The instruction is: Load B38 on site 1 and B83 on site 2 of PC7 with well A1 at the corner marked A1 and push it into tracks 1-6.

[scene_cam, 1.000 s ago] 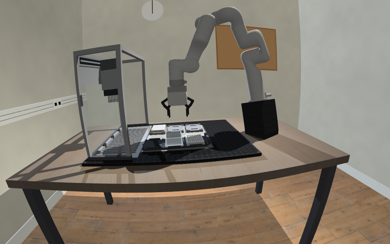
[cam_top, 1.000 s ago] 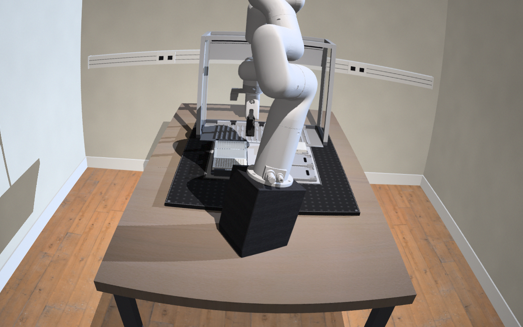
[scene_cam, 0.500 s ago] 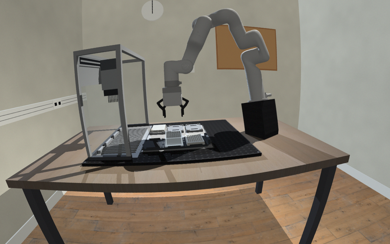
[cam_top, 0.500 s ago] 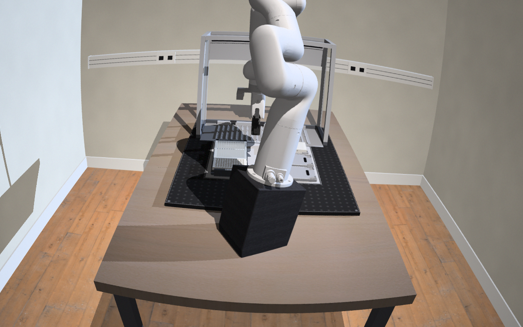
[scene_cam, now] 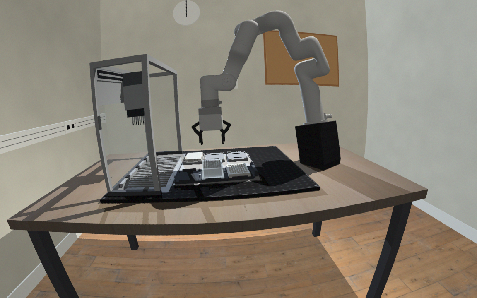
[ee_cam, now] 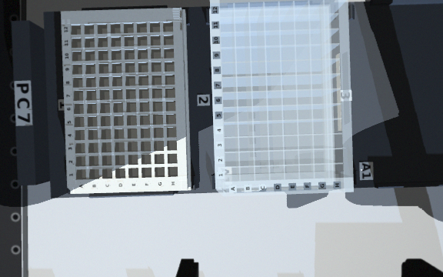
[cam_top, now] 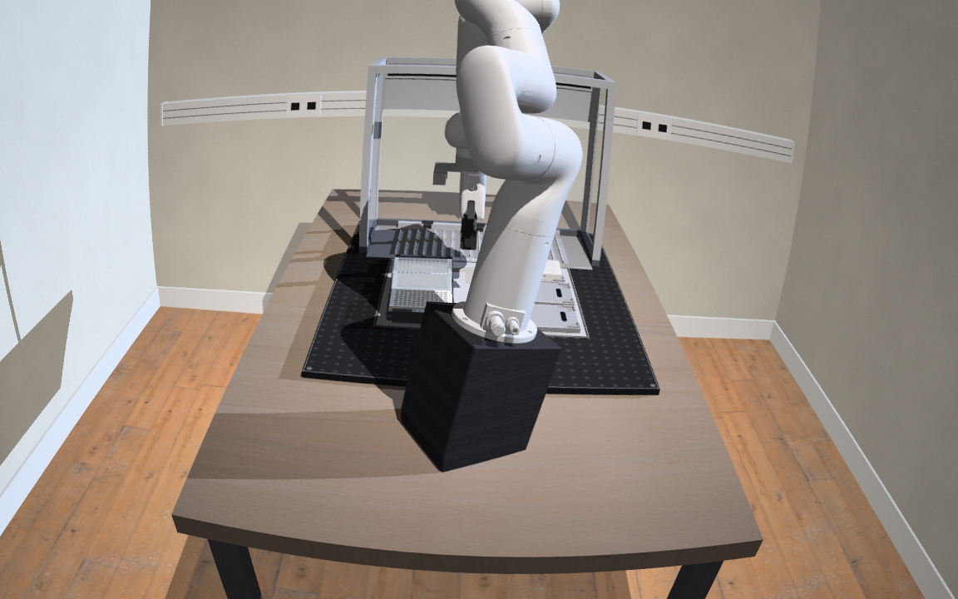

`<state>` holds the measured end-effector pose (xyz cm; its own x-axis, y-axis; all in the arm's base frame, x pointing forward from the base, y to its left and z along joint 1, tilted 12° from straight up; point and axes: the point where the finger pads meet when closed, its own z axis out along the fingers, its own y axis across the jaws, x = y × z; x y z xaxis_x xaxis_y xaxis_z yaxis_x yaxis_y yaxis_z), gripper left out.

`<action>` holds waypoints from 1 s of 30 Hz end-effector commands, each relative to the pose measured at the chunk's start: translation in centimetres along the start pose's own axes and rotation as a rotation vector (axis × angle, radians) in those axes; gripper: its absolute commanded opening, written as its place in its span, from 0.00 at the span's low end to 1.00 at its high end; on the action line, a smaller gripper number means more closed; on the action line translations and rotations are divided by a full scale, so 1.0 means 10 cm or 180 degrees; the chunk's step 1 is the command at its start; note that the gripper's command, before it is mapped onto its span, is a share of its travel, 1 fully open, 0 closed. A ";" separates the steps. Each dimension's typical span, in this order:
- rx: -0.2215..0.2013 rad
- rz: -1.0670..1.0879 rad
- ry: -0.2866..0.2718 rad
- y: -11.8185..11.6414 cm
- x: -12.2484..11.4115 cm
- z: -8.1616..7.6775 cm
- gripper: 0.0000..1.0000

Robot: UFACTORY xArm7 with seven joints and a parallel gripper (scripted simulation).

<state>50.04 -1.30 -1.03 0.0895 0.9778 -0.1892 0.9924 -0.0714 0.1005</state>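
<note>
Rails [scene_cam: 147, 174]: the carrier lies wholly on the apron in front of them. A skewed push would likely jam its nose across the track ribs or enter the wrong tracks.
B33 [scene_cam: 192, 156]: it sits in the far nest, beside the rails. A low sweep of the arm toward the carrier could clip it out of its nest.
Site 3 [ee_cam: 375, 127]: bare, dark deck with the A1 mark [ee_cam: 364, 170] at its corner. Nothing should land here.
Gripper [scene_cam: 211, 140]: fingers spread wide and holding nothing, hanging well above the carrier. A descent onto a plate instead of the handle would unseat it.
B83 [ee_cam: 283, 96]: the translucent deep-well block is on site 2. Its right edge overlaps the "3" label, perhaps only because it stands tall. If it rides on a locator, a shove could tip it.
B38 [ee_cam: 125, 100]: it lies on site 1, next to the handle, and looks flat. A sudden push may slide it.
PC7 [ee_cam: 23, 103]: the handle end is the place to push. An off-centre contact would turn the carrier.
</note>
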 end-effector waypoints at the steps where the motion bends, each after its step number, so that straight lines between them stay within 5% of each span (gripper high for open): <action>1: -0.0010 0.0000 0.0004 0.01 0.00 0.08 1.00; 30: -0.0011 0.0000 0.0003 0.02 0.00 0.49 1.00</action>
<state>50.39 -2.14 -5.20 0.0897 0.9778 -0.1893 0.9924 -0.0716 0.1005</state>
